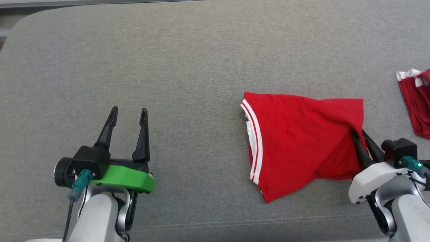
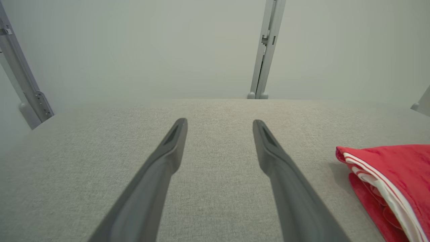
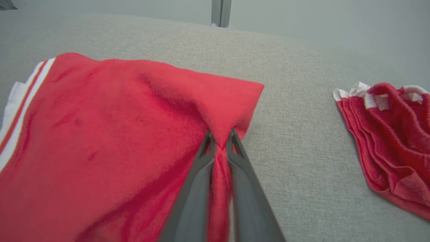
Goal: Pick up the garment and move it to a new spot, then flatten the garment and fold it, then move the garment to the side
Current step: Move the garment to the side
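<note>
Head view: the red garment [image 1: 295, 134] with white striped trim is seen lying on the grey cushion [image 1: 201, 60], over on the right half. Its right edge is pinched by the right gripper [image 1: 358, 131], fingers pressed together on a bunched fold that's tented up a bit. The left gripper [image 1: 129, 109] is held well apart from it on the left, fingers spread, nothing in them. Another red bundle [image 1: 416, 104] is spotted at the far right edge.

Left wrist view: the two fingers are shown wide apart above bare cushion, with the garment's striped edge off to the right.

Right wrist view: cloth is seen squeezed between the fingers near the garment's corner. The other bundle is lying apart on the right.
</note>
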